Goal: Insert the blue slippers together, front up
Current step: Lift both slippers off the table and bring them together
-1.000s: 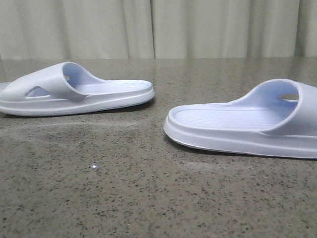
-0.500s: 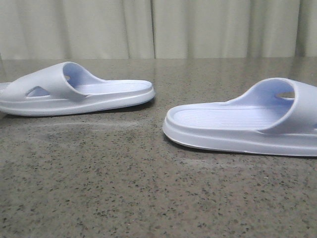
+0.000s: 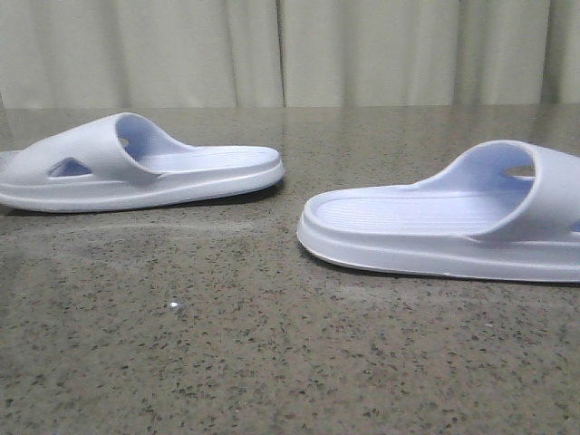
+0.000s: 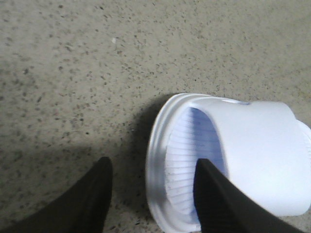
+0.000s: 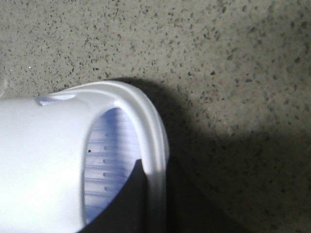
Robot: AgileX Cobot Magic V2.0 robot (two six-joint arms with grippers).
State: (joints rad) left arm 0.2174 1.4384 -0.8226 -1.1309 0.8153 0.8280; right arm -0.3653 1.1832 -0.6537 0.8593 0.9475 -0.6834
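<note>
Two pale blue slippers lie sole down on the speckled stone table. The left slipper has its strap at its left end. The right slipper has its strap at the right, running out of frame. No gripper shows in the front view. My left gripper is open and straddles the rim of the left slipper at its strap end, one finger over the ribbed footbed, the other over the table. My right gripper pinches the toe rim of the right slipper, one finger on the footbed, the other lost in shadow.
The speckled table top spreads in front of and between the slippers. A pale curtain hangs behind the table's far edge. Nothing else stands on the table.
The right slipper has shifted slightly: its strap end has risen a little and its heel end has edged left. The left slipper has barely moved.
</note>
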